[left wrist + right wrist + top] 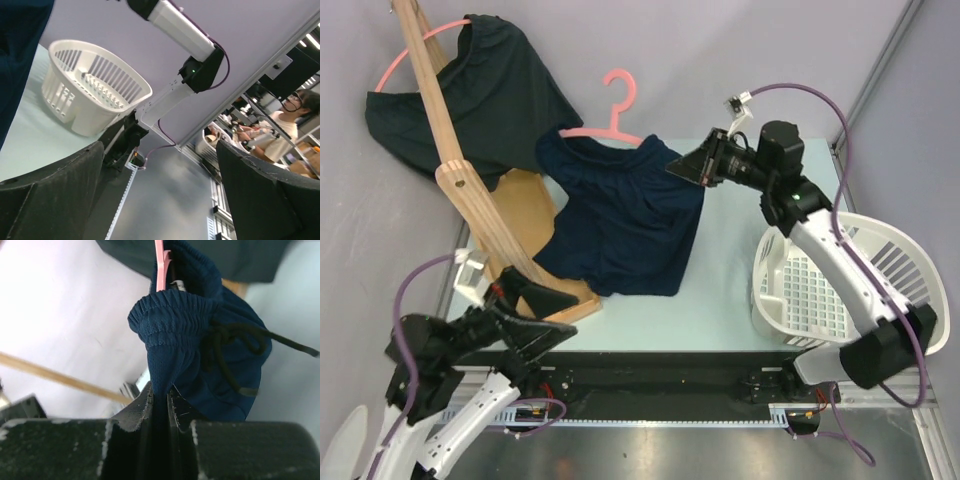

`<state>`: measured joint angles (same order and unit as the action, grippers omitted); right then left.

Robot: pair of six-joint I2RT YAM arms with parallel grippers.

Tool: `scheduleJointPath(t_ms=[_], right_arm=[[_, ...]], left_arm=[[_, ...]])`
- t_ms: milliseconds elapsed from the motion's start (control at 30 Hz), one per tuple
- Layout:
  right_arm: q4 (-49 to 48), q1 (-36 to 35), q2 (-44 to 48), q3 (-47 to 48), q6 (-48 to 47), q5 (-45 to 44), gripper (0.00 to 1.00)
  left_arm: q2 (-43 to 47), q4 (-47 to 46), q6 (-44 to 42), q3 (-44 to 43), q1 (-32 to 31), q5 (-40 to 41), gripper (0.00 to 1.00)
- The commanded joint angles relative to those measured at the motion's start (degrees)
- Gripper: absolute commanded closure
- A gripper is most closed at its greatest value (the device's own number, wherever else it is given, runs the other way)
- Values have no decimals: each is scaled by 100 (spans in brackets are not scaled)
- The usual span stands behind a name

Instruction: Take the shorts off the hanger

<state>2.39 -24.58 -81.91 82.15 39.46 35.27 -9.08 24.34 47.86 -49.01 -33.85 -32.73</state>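
Note:
Navy blue shorts hang on a pink hanger in the middle of the table, their lower part hanging above the table. My right gripper is shut on their waistband at its right end; in the right wrist view the navy cloth is pinched between the jaws, with the pink hanger above and a black drawstring beside it. Blackish dark green shorts hang on another pink hanger on the wooden rack at the back left. My left gripper is open and empty near the front left.
A white laundry basket stands at the right of the table; it also shows in the left wrist view. The wooden rack's base sits left of the navy shorts. The table's front edge runs by the arm bases.

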Motion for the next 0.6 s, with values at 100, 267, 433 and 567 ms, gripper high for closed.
scheduleJointPath(t_ms=[100, 267, 433, 567], right_arm=[[2017, -73, 1369, -172, -1642, -564, 100], [2537, -309, 1993, -656, -1907, -941, 100], [2828, -627, 2389, -963, -2039, -1206, 100], [2846, -662, 2680, -1165, -2021, -1294, 100]], left_arm=[[-691, -1606, 260, 15, 1, -462, 1], [-1437, -2755, 662, 49, 1, -681, 2], [-1939, -3190, 770, -203, -166, -498, 4], [-2255, -2874, 295, -714, -473, -234, 4]])
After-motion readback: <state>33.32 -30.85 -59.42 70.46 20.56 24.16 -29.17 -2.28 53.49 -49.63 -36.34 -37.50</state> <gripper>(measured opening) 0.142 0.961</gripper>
